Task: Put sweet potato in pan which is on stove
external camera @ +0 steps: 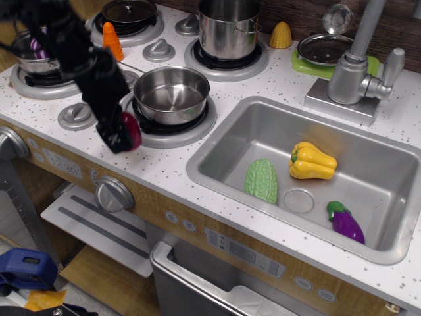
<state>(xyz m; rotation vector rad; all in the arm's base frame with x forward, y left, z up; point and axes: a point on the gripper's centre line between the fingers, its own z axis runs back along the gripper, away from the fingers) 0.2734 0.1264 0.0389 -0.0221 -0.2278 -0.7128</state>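
The dark red sweet potato (pixel 133 128) is between the fingers of my black gripper (pixel 120 136), held just above the white speckled stove top (pixel 164 168) near its front edge. The gripper is blurred by motion and covers the potato's left half. The shallow shiny steel pan (pixel 171 93) sits empty on the front burner, just right of and behind the gripper. My arm comes down from the upper left.
A tall steel stockpot (pixel 229 26) stands on the back burner. An orange carrot cone (pixel 112 41) and a corn cob (pixel 281 35) stand at the back. The sink (pixel 368 197) at the right holds a yellow pepper (pixel 312 161), a green vegetable (pixel 262 180) and a purple eggplant (pixel 346 222).
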